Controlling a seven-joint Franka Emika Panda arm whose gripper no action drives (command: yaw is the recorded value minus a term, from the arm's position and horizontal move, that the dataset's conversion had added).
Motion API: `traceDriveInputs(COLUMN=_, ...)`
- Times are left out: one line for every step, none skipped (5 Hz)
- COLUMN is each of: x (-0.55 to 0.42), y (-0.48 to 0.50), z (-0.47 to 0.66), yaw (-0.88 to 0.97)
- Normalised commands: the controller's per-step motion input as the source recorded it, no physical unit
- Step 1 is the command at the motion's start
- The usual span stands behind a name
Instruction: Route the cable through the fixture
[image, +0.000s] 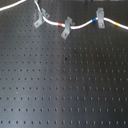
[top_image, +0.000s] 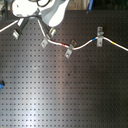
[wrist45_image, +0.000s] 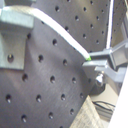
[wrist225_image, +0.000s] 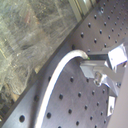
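**Operator:** Where is the cable?

**Spotter:** Top of the board. In the first exterior view the cable (image: 80, 25) snakes white across the black perforated board (image: 65, 85), with red, blue and yellow bands along it. From the first exterior view's left edge it climbs out of the top of the picture. It comes back down by the fixture (image: 38, 21) and runs on to the first exterior view's right.

**Operator:** And the fixture?

**Spotter:** Your fixture is the slanted grey clip on the first exterior view's left. The cable touches its forked top, though whether it sits in the fork is too blurred to tell. The second slanted clip (image: 65, 31) stands near it, with the cable crossing its top beside the red band (image: 61, 24). The upright arch bracket (image: 99, 19) carries the cable farther to the first exterior view's right.

**Operator:** My jaws?

**Spotter:** In the first wrist view your gripper (wrist45_image: 97, 65) has its grey fingers (wrist45_image: 112, 52) drawn close together. They pinch the cable where it reaches the tips. The second wrist view shows the same, with the cord curving down from a clip's top into the fingers.

**Operator:** Where is the arm?

**Spotter:** In the second exterior view your white arm (top_image: 40, 10) hangs over the board's upper corner, on the second exterior view's left, just above the fixture. It hides the gripper there.
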Motion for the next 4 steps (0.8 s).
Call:
traceDriveInputs(x=0.013, y=0.001, z=0.0, yaw=0.0)
traceDriveInputs(x=0.092, y=-0.007, z=0.0, yaw=0.0)
traceDriveInputs(x=0.176, y=0.006, z=0.0, yaw=0.04)
traceDriveInputs(x=0.081, y=0.002, z=0.0, yaw=0.01)
